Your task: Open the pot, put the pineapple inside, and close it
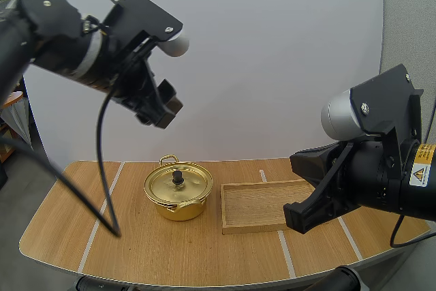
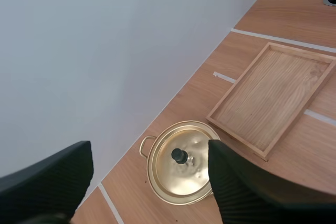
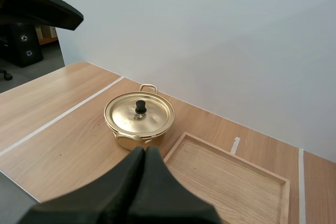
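Right gripper (image 3: 144, 153): clenched on nothing, one dark wedge. Just ahead of and below it, wooden tray (image 1: 253, 206). Beyond tray, off to that gripper's left, pot (image 1: 178, 208) on table (image 1: 136, 250), lid (image 1: 193, 183) seated, knob (image 1: 178, 178) upright. High above pot, left gripper (image 1: 163, 112): released, fingers wide apart. Likely hazards: off-centre descent onto small knob, tipping lid or shoving pot; weak pinch, lid slipping.

A yellow warning label (image 1: 422, 164) bearing a black triangle hazard symbol is affixed to the right arm (image 1: 371, 175). Its printed lines are illegible. No other markings are readable.
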`<control>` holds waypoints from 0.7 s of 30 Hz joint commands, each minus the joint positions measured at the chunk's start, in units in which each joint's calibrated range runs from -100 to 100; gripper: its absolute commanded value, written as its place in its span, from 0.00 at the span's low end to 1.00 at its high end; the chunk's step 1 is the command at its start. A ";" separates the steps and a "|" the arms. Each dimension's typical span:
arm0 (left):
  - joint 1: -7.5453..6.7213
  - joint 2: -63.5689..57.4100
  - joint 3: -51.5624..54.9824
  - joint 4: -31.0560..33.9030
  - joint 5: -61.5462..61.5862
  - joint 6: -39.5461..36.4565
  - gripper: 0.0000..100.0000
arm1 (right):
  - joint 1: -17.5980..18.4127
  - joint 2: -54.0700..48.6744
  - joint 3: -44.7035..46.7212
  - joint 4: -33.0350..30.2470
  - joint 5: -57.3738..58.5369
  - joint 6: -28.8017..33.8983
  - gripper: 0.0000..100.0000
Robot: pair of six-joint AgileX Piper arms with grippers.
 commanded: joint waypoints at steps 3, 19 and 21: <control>-0.03 -5.48 1.91 1.41 0.87 -4.33 1.00 | -0.63 -0.35 0.05 0.14 -1.26 -0.24 0.00; -0.03 -27.66 16.43 -0.06 0.87 -9.13 0.97 | -3.37 -1.36 0.05 0.60 -0.92 -0.24 0.00; -0.03 -30.16 16.56 -0.17 0.87 -9.72 0.72 | -3.97 -1.36 0.05 0.60 0.29 -0.24 0.00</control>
